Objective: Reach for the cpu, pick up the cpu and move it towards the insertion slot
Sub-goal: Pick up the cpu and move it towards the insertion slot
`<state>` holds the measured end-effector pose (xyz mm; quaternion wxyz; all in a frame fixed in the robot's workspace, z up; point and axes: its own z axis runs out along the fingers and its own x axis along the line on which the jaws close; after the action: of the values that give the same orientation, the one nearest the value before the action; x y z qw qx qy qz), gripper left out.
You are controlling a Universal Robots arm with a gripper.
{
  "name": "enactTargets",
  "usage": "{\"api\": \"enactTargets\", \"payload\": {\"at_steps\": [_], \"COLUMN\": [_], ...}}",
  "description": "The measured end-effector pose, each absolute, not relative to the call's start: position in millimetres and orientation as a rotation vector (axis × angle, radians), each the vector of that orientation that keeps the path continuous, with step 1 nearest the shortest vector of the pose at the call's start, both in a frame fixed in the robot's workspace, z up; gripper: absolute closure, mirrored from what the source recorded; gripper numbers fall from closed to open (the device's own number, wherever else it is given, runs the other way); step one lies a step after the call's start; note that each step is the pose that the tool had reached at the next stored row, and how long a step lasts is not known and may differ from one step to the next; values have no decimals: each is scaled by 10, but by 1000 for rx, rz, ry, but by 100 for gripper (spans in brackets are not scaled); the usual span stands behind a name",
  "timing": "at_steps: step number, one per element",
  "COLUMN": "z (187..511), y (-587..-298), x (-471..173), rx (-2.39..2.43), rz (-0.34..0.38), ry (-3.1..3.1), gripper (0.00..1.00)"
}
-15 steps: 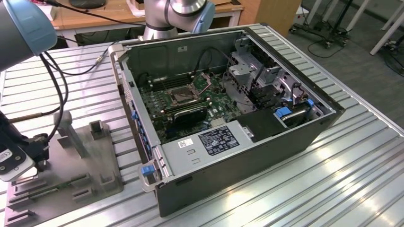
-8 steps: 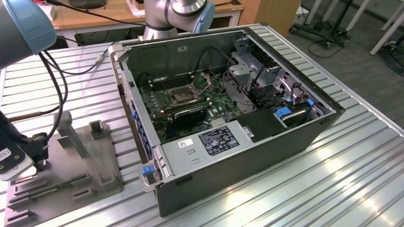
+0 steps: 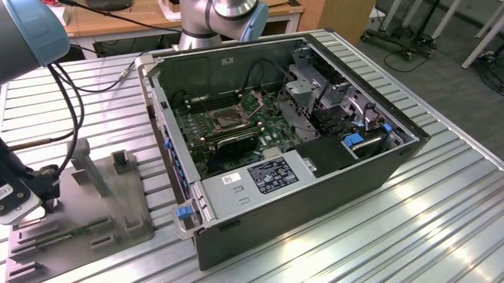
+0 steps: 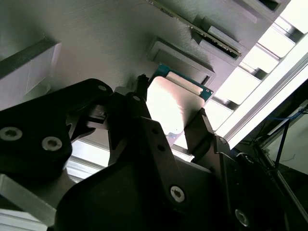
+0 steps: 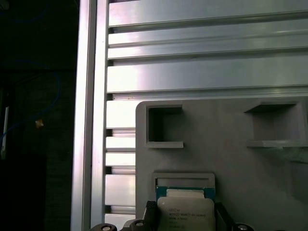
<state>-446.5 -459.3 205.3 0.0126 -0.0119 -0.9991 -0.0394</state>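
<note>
Cpu [image 4: 175, 103], flanked by pincer [image 4: 172, 100] (over grey tray [image 4: 96, 38])

cpu [image 4: 175, 103]: small thin square chip, pale silvery metal face up, green board edge showing. It sits level between the claw [image 4: 171, 96] fingers, which touch two opposite edges. insertion slot [image 3: 226, 119]: square dark socket with a silvery metal frame, well apart from the claw.

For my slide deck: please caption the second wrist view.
The gripper grips the cpu by two edges with its fingers, at a recess of the grey tray.
</note>
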Motion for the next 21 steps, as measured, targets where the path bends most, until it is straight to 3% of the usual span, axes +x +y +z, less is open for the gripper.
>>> {"api": "enactTargets", "payload": {"at_steps": [21], "z": [2153], "y": [-4593], "x": [-4466], "rx": [-37], "rz": [-123], "ry": [-3114], "gripper": [46]}}
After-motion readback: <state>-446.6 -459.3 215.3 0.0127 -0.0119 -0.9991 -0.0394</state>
